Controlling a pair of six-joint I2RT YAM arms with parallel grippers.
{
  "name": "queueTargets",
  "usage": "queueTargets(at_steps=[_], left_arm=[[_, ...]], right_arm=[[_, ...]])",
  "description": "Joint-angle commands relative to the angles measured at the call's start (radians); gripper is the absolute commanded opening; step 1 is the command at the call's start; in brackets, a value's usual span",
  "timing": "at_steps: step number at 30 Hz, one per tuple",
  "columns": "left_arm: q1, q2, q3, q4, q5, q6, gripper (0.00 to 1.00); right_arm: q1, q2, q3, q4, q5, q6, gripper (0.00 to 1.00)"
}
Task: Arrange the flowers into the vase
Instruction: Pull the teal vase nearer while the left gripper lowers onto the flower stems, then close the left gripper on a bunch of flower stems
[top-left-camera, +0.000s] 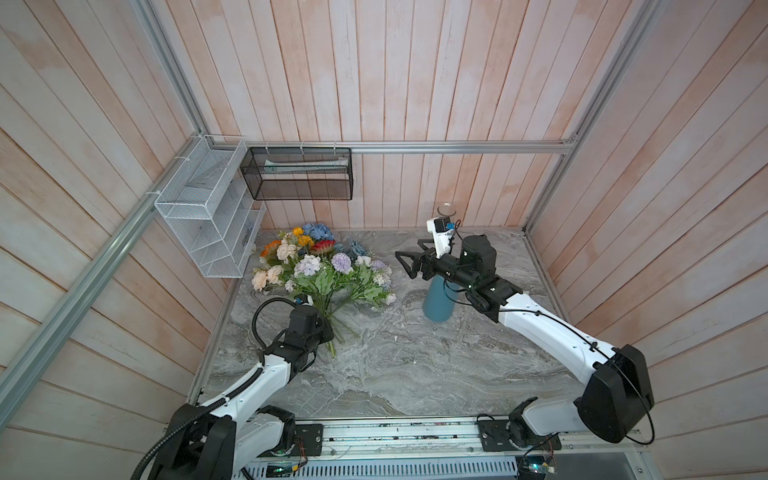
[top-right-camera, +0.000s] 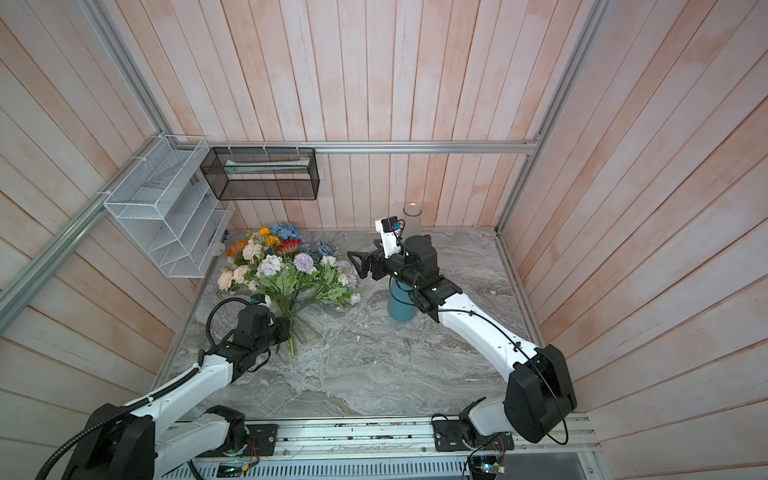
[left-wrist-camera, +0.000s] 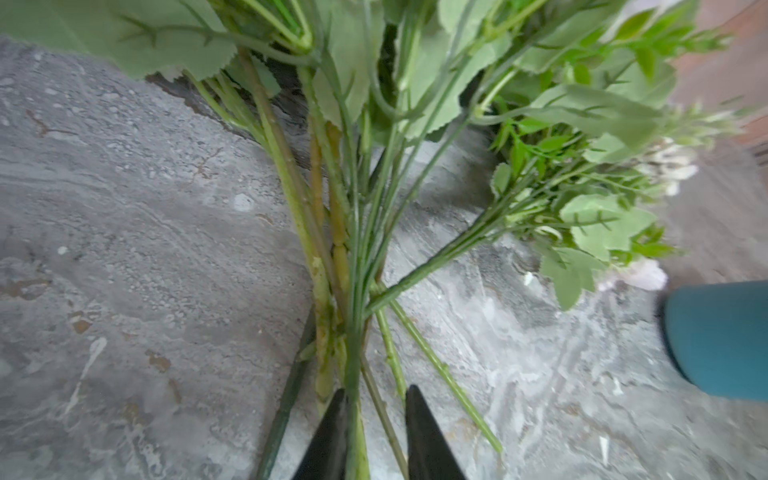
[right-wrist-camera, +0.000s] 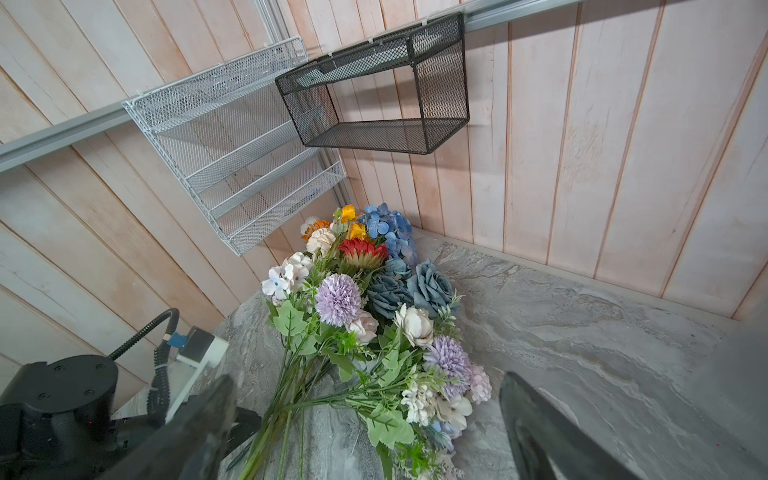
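Flowers (top-left-camera: 320, 270): one mixed bunch, blue, red, orange, yellow, peach, white and lilac heads, lying flat on the counter (top-left-camera: 415, 365) at its back left, blooms toward the corner, stems (left-wrist-camera: 353, 291) gathered and fanning out toward the front. None stands upright and none is lifted. Left tool (left-wrist-camera: 374, 436): low at the stem ends, jaws narrow on either side of a few stems with other stems lying outside them; whether it is clenched on them or only set about them cannot be told. Vase (top-left-camera: 435, 303): teal, upright on the counter, well apart from the bunch to its right; mouth hidden under the right arm in both top views, but no stem or bloom rises from it. Right tool (top-left-camera: 404, 264): raised above the counter between bunch and vase, pointing at the blooms, jaws spread wide, grasping nothing. Glass (top-left-camera: 446, 210): clear, empty, against the back wall behind the right arm. Rack (top-left-camera: 199, 216), white wire, and basket (top-left-camera: 299, 174), black mesh: hung on the walls above the bunch, no flowers in either. Progress, as judged: nothing placed yet; the first pick appears to be in hand. Left to do: lift the stems, carry them across, seat them in the vase, and repeat for whatever stays on the counter.
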Motion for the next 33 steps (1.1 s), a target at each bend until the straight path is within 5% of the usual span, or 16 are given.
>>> queueTargets(at_steps=[1, 14, 22, 33], left_arm=[[-0.002, 0.057, 0.062, 0.043, -0.104, 0.038, 0.22], [-0.002, 0.183, 0.099, 0.134, -0.153, 0.063, 0.2], [-0.002, 0.237, 0.124, 0.139, -0.12, 0.064, 0.31], [0.012, 0.302, 0.124, 0.165, -0.125, 0.067, 0.31]], right_arm=[[0.006, -0.028, 0.008, 0.008, 0.02, -0.013, 0.98], [0.007, -0.058, -0.029, 0.014, 0.051, -0.038, 0.98], [0.009, -0.068, -0.037, 0.014, 0.067, -0.046, 0.98], [0.012, -0.074, -0.043, 0.015, 0.083, -0.056, 0.98]])
